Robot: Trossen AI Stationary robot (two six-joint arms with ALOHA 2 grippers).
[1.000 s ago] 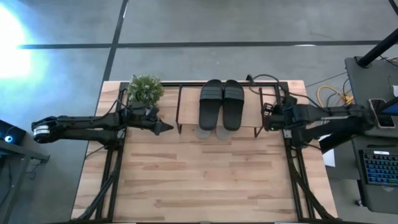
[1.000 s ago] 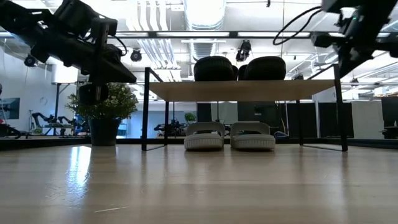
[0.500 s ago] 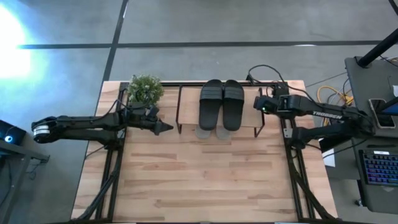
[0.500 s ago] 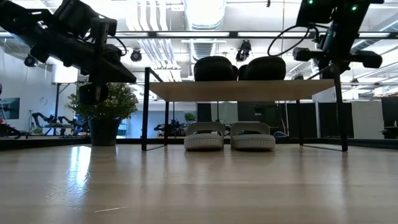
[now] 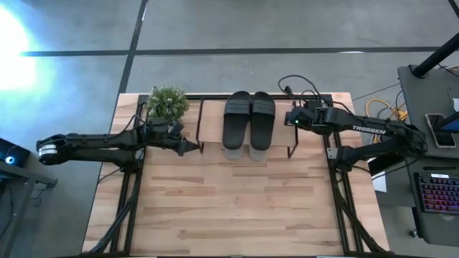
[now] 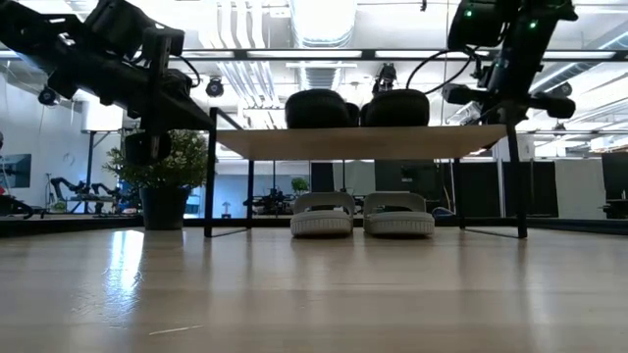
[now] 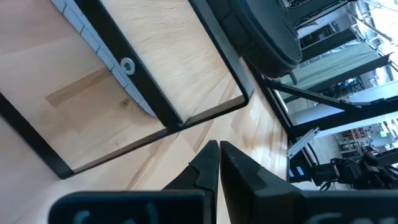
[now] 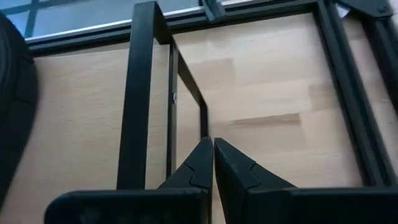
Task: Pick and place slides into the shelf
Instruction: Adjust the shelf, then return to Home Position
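Observation:
The shelf (image 5: 211,122) (image 6: 373,142) stands on its black wire legs at the table's far side. The black slides (image 5: 249,118) (image 6: 358,108) lie side by side on its top board. The pale grey-green slides (image 6: 363,216) sit on the table under it, their ends showing at the shelf's near edge (image 5: 233,153). My right gripper (image 5: 288,120) (image 8: 209,143) is shut at the shelf's right end. My left gripper (image 5: 195,147) (image 7: 217,146) is shut and hovers just off the shelf's left near corner (image 7: 244,99). My right gripper's shut fingertips (image 8: 202,152) meet the thin black wire (image 8: 203,121) of the shelf's right end frame. They slant down from the table's right side. The shelf stands on the table on its legs.
A small potted plant (image 5: 168,102) (image 6: 162,176) stands on the table's far left, beside the shelf and behind my left arm. Cables (image 5: 301,89) loop behind the shelf's right end. The near half of the tabletop (image 5: 237,208) is bare wood. A desk with a keyboard (image 5: 437,197) stands off the table's right.
My right gripper has reached toward the table's left to the shelf's right end and pushed it. The shelf, with the black slides on top, has slid a little toward the table's left. The grey-green slides have stayed where they were.

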